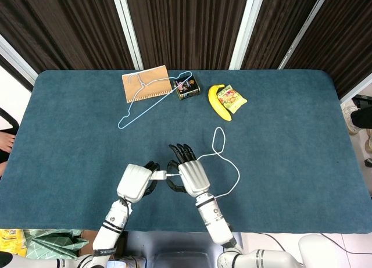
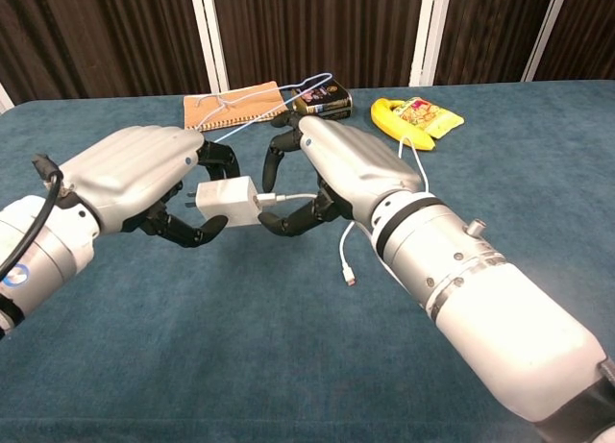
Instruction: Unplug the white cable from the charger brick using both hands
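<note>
White charger brick [image 2: 229,200] sits clamped in the left hand [image 2: 135,179] at centre frame; the right hand [image 2: 332,169], fingers apart, cups the cable [image 2: 288,197] beside it.

At the near edge of the desk [image 1: 70,134], the left hand [image 1: 135,182] is holding the charger [image 2: 229,202], with the right hand [image 1: 192,176] just to its right at the plug. The cable [image 1: 229,163] is trailing off rightward. Along the far edge are lying a notebook [image 1: 146,83], hanger [image 1: 145,102], tin [image 1: 188,88], banana [image 1: 217,102] and snack packet [image 1: 232,97], left to right.
</note>
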{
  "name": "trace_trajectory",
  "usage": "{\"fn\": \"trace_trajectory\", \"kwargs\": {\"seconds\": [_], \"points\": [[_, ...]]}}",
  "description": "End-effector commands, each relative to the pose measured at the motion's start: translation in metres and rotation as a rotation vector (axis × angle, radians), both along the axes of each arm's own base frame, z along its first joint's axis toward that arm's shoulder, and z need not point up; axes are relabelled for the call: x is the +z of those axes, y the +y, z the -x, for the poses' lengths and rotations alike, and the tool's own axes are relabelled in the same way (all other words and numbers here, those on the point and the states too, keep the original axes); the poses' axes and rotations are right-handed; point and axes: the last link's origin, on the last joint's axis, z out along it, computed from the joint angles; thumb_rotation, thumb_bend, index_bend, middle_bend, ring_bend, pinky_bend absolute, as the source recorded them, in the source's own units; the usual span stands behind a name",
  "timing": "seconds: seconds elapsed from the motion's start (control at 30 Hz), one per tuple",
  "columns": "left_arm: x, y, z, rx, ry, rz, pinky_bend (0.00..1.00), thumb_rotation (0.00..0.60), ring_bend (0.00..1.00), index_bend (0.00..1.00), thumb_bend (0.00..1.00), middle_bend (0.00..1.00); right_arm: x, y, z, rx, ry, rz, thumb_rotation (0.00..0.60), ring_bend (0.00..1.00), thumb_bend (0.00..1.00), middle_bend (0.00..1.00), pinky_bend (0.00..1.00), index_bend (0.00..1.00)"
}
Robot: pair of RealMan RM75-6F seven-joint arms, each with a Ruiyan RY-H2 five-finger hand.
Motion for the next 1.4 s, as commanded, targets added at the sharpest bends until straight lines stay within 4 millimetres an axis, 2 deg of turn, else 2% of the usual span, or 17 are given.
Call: {"fn": "trace_trajectory", "kwargs": {"seconds": [0.03, 0.57, 0.77, 1.03, 1.4], "points": [[0.000, -0.001, 0.000, -0.003, -0.001, 0.001, 1.00, 0.600, 1.00, 0.72, 0.67, 0.77, -0.001, 0.000, -0.001, 0.000, -0.004, -0.003, 0.600, 0.00, 0.44, 0.19, 0.00, 0.65], [0.000, -0.002, -0.001, -0.012, -0.003, 0.005, 1.00, 0.600, 1.00, 0.72, 0.67, 0.77, -0.006, 0.002, -0.004, 0.003, -0.008, -0.012, 0.600, 0.00, 0.49, 0.21, 0.00, 0.69], [0.001, -0.002, -0.001, -0.013, -0.001, 0.006, 1.00, 0.600, 1.00, 0.72, 0.67, 0.77, -0.005, 0.002, -0.006, 0.003, -0.015, -0.001, 0.600, 0.02, 0.59, 0.24, 0.00, 0.77], [0.001, -0.004, -0.002, -0.022, -0.004, 0.010, 1.00, 0.600, 1.00, 0.72, 0.67, 0.77, -0.003, 0.001, -0.007, -0.003, -0.018, 0.002, 0.600, 0.05, 0.65, 0.28, 0.00, 0.86], [-0.001, 0.001, -0.001, -0.024, -0.005, 0.009, 1.00, 0.600, 1.00, 0.72, 0.67, 0.77, 0.008, -0.002, -0.002, -0.009, 0.033, 0.009, 0.600, 0.05, 0.66, 0.28, 0.00, 0.86]]}}
